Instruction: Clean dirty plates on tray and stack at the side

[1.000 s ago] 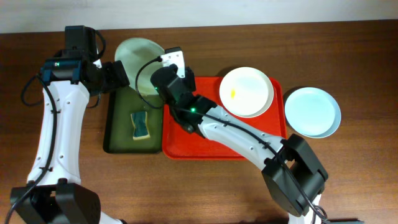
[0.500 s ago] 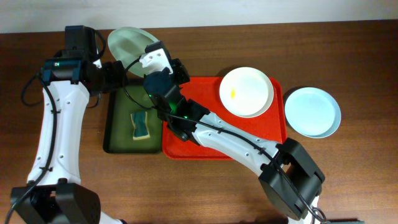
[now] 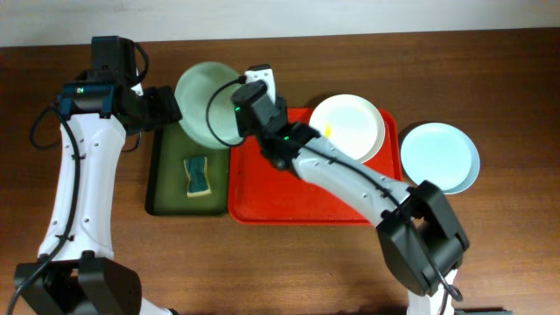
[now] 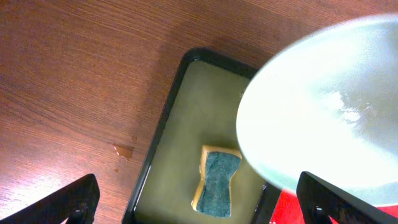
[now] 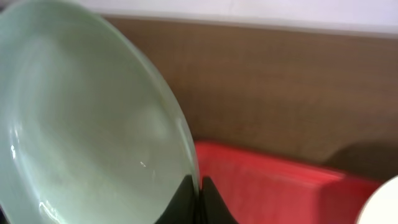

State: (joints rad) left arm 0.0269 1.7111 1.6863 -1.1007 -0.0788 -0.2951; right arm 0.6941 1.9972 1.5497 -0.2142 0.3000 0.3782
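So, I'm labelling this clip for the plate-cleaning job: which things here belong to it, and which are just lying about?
Job: mint green plate, white plate, light blue plate, red tray.
Lying idle: sponge, probably the wiping tool; dark green tray under it.

Legible txt/nos./brands: none in any view.
Left arm module (image 3: 83,89): small green-lit spot, poss. a display; too small to read.
Right arm (image 3: 284,138): green light dot only, no chars made out.
Mint plate (image 3: 206,114): plain surface, no print.
Red tray (image 3: 289,197): plain surface, no mark legible.
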